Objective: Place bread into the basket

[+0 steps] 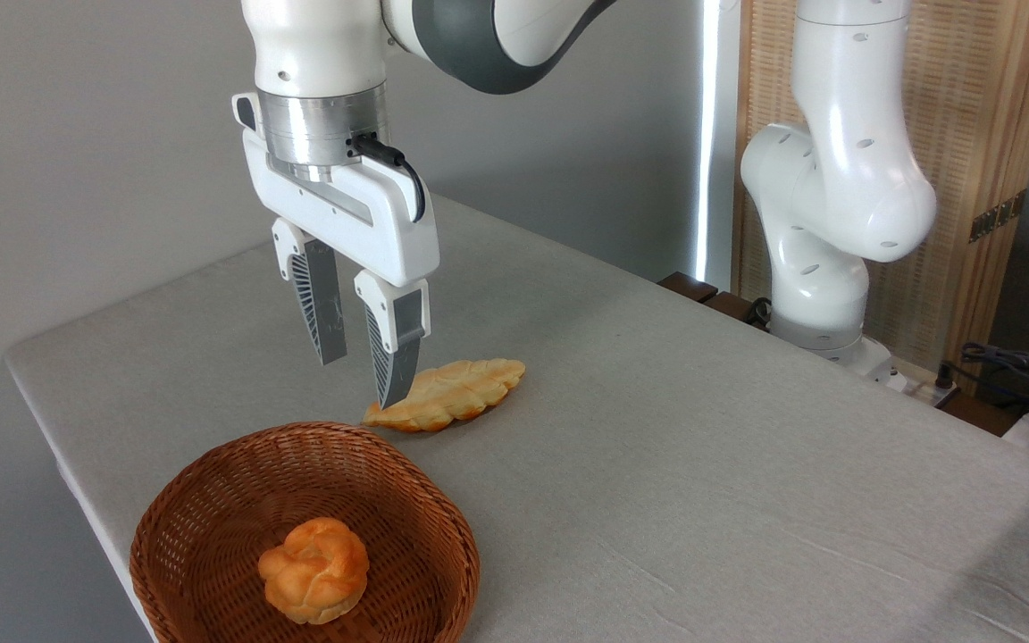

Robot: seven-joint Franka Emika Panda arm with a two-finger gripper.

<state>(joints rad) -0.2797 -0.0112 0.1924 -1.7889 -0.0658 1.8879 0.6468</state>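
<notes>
Wall [77, 134]: plain grey, filling the left background.
Table [702, 446]: grey cloth top, near-left corner low at the left, far edge running up and away to the right.
Basket [211, 500]: brown wicker, round and shallow, sitting at the table's near-left edge, partly cut off by the bottom of the frame.
Bun [315, 569]: small, knotted, orange-golden, lying inside the basket, right of its centre.
Gripper [363, 379]: hanging nose-down from the arm above, over the stretch of table between basket and bread, above the basket's far rim.
Jaws: apart, clear gap between them, nothing held.
Fingers [322, 308]: grey ribbed pads; left one ends higher in the picture, right one reaches down to the bread's left end, its tip overlapping the loaf in this view. Touching or just in front: cannot tell.
Bread [452, 393]: long golden leaf-shaped loaf with braided ridges, flat on the table, outside the basket, just beyond its far-right rim and clear of it, angled up to the right.
Arm [836, 179]: white segments rising from a base at the table's far right edge, bending across the top of the frame to the gripper.
Screen [961, 134]: slatted wood panel behind the arm base.
Cables [1015, 366]: dark tangle at the far right, beyond the table edge.
</notes>
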